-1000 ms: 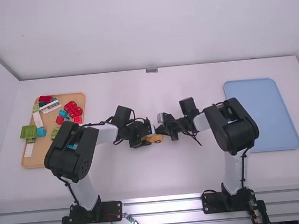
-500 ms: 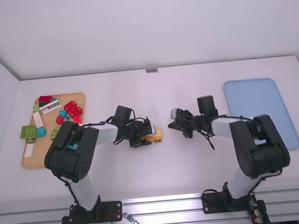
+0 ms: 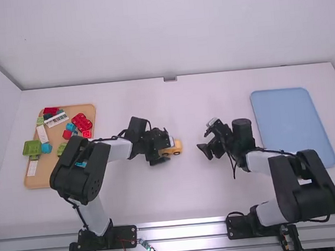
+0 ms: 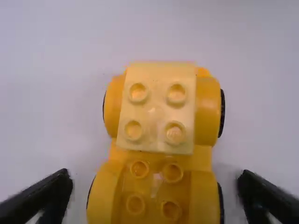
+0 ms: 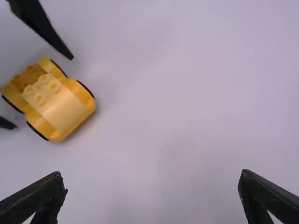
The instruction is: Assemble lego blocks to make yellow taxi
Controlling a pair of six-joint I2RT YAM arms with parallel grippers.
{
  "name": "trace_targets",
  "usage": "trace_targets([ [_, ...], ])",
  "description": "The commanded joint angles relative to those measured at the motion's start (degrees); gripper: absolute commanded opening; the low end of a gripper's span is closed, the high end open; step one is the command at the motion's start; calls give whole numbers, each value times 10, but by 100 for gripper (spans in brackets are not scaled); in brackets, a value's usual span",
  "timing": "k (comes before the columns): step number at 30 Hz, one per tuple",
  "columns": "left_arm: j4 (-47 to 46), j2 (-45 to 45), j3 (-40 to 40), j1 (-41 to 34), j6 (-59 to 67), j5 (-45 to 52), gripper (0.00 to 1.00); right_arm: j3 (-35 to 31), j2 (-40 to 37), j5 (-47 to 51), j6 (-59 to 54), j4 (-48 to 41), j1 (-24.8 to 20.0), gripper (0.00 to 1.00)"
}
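High view, left hand (image 3: 168,149): out over the middle of the worktop (image 3: 121,201), fingers parted around one end of the yellow Lego car (image 3: 177,147). Left wrist view has a finger to each side of it, neither touching; open, gripping nothing.

Yellow Lego car: on the worktop, wheels down, black tyres at the sides. Its length points from the left hand towards the right arm's side.

Pale yellow block (image 4: 156,109): on top of the car, at the end farther from the left hand; four studs. Four more studs, deeper yellow, on the car body nearer that hand.

Right hand (image 3: 202,140): apart from the car, on its right in the high view. Right wrist view: fingers spread wide, nothing held.

Tan tray (image 3: 42,179): far left of the worktop, left arm partly over it. Holds a mix of red, blue, green and white pieces. One green block (image 3: 32,148) sits across its left edge, a blue block (image 3: 46,148) just beside it.

Blue tray (image 3: 292,125): far right of the worktop, beyond the right arm.
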Motion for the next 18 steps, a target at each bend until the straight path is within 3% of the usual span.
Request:
trace_targets([
  [1, -16, 16, -12, -2, 9, -42, 99, -12, -25, 8, 49, -2, -10, 99],
  [9, -30, 2, 15, -2, -137, -111, 99, -35, -66, 11, 49, -3, -10, 99],
  [12, -113, -27, 45, -2, -149, -161, 99, -36, -87, 27, 49, -24, -11, 99],
  [18, -238, -89, 88, -2, -148, -164, 99, -36, -114, 43, 78, -38, -11, 99],
])
